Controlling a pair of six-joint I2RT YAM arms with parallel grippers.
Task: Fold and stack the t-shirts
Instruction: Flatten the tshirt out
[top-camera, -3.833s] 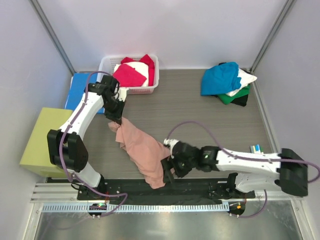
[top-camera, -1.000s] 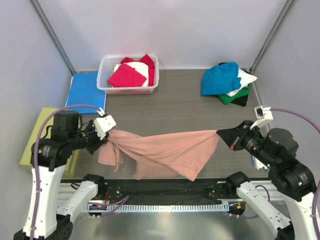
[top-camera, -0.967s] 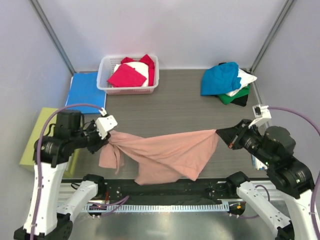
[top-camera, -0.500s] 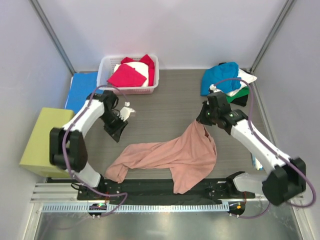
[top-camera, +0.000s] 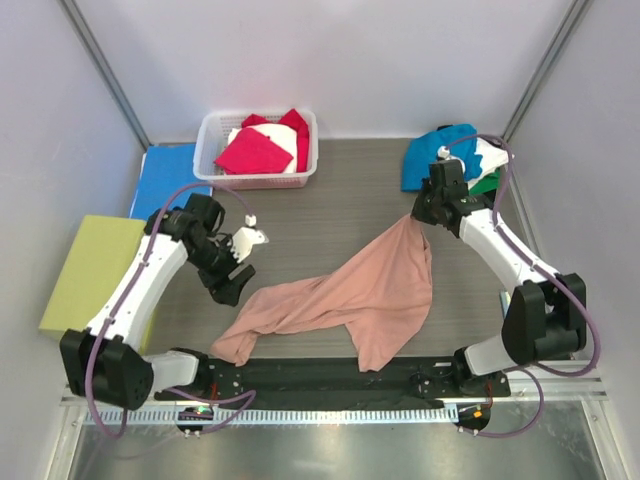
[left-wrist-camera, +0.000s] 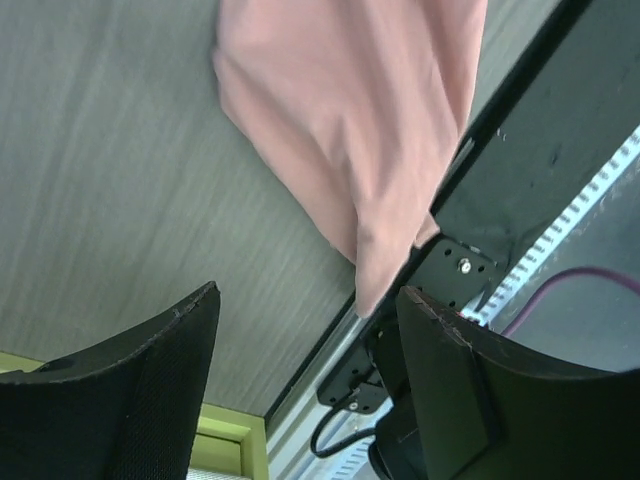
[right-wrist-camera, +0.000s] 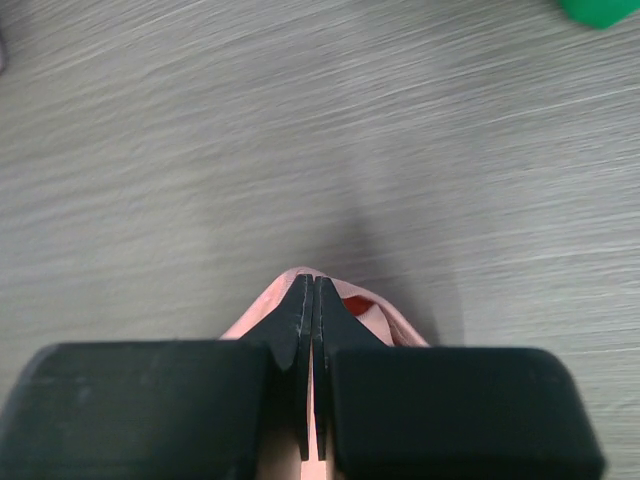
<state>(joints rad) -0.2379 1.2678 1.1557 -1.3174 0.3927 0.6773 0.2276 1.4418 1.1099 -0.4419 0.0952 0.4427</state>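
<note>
Dusty-pink t-shirt (top-camera: 370, 295) lies spread by the table's (top-camera: 340, 200) near edge, one corner raised in the right gripper's (top-camera: 418, 218) clamped jaws. The left gripper (top-camera: 232, 288) hovers beside it, jaws apart and empty. A white basket (top-camera: 207, 130) at the far edge holds a magenta tee (top-camera: 252, 152) and a white tee (top-camera: 278, 134).

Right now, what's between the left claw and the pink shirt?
Only bare grey table: the top view shows the open left gripper apart from the pink t-shirt.
</note>
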